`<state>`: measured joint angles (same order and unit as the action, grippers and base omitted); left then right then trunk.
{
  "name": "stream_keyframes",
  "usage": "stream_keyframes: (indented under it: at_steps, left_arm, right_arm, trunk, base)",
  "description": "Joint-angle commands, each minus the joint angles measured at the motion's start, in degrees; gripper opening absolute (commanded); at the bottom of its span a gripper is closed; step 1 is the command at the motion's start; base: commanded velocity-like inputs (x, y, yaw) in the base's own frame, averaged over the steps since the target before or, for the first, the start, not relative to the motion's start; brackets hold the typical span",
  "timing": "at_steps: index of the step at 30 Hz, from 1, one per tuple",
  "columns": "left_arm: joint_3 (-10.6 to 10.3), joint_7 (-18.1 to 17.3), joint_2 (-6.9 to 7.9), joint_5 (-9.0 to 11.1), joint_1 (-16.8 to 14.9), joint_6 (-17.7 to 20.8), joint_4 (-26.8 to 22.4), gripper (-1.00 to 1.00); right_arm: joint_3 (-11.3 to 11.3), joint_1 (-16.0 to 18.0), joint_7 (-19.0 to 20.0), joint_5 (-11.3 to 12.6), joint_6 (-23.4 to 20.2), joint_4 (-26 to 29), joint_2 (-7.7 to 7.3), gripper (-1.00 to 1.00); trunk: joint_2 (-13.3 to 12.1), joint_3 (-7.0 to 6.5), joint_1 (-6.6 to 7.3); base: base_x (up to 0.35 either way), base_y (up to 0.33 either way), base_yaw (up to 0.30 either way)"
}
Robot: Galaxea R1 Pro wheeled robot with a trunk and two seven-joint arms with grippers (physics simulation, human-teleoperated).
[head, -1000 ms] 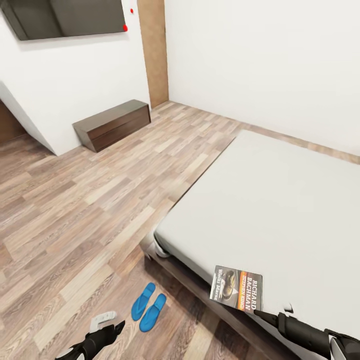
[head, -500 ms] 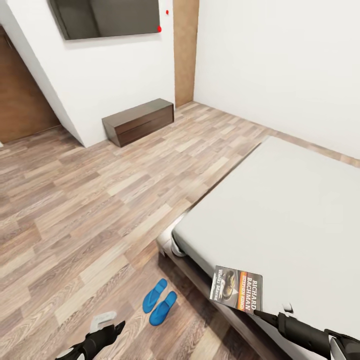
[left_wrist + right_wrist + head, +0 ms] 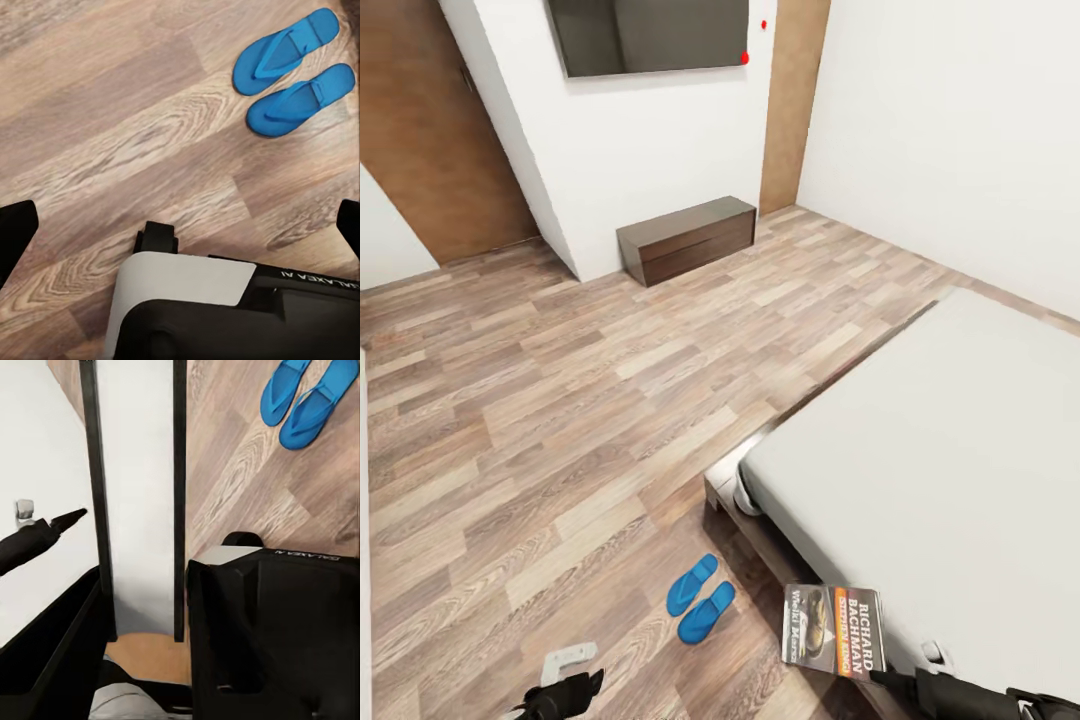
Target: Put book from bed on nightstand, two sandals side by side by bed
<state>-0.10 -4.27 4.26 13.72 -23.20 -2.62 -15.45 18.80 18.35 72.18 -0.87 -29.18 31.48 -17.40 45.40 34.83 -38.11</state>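
Nearest, the right gripper [image 3: 142,607] has its jaws clamped on the lower edge of the thin dark-covered paperback book [image 3: 833,632], holding it upright over the corner of the low bed with the pale grey mattress [image 3: 950,450]. The left gripper [image 3: 180,225] hangs over the wood-plank floor [image 3: 560,400], jaws spread wide and empty. Just beyond it, the two bright blue flip-flop sandals [image 3: 701,597] lie side by side beside the bed's dark frame. Farther off, a long low dark-wood cabinet [image 3: 687,238] stands against the white wall.
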Motion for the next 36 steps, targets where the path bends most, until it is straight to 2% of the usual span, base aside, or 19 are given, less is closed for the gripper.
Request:
stream_keyframes:
  at_steps: [1, 3, 12, 36]
  left_arm:
    - [-0.13, 0.52, -0.35, -0.33, -0.03, -0.14, 0.12, 1.0]
    - [-0.22, 1.54, -1.44, -1.45, -0.03, -0.12, 0.15, 1.0]
    - [-0.26, 1.88, -3.14, -1.76, -0.04, -0.11, 0.24, 1.0]
    - [-0.25, 1.87, -3.38, -1.77, -0.04, -0.18, 0.25, 1.0]
  right_arm:
    - [0.26, 0.02, 0.24, -0.53, 0.1, -0.2, 0.01, -1.0]
    - [0.27, 0.02, 0.24, -1.25, 1.19, -0.52, 0.0, -1.0]
    - [0.28, 0.02, 0.24, -1.52, 1.57, -0.65, -0.01, -1.0]
    - [0.33, 0.02, 0.26, -1.54, 1.58, -0.68, -0.01, -1.0]
  trunk:
    - [0.04, 0.04, -0.01]
    - [0.04, 0.04, -0.01]
    - [0.04, 0.04, -0.01]
    - [0.04, 0.04, -0.01]
  base:
    - [0.0, 0.0, 0.296]
    - [0.0, 0.0, 0.296]
    - [0.0, 0.0, 0.296]
    - [0.0, 0.0, 0.296]
